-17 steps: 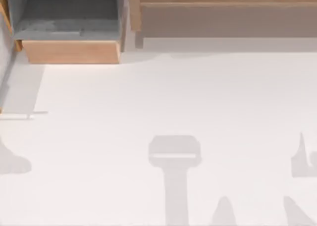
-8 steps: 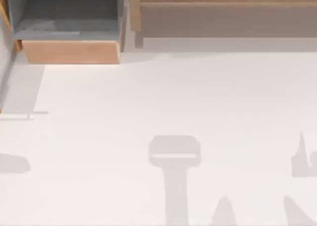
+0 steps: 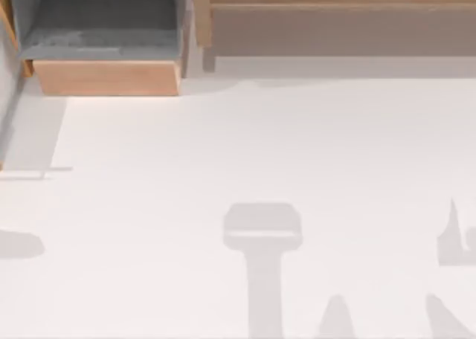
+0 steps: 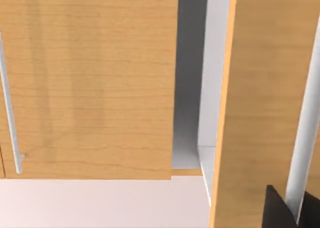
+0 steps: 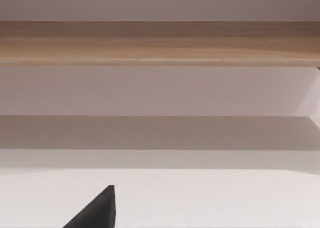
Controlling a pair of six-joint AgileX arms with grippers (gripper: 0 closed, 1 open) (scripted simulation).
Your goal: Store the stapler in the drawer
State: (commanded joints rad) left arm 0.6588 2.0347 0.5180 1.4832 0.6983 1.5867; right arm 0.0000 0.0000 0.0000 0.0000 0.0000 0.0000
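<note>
The drawer (image 3: 108, 77) stands pulled open at the table's back left, with its tan front panel toward me and its grey floor (image 3: 97, 27) bare where it shows. The stapler is out of view. In the left wrist view a dark part of my left gripper (image 4: 278, 211) sits close against a tan wooden panel (image 4: 255, 103) that carries a pale bar (image 4: 304, 138). A dark tip of my right gripper (image 5: 98, 211) hangs over the white table, facing the cabinet's long wooden ledge (image 5: 160, 43).
A tan and grey cabinet (image 3: 335, 19) runs along the back of the white table (image 3: 223, 146). A wooden door with a thin silver handle (image 4: 10, 103) shows in the left wrist view. Grey arm shadows (image 3: 262, 231) lie on the table's front half.
The shadow at the table's left edge has become lower and flatter. The drawer and the other shadows have not moved.
</note>
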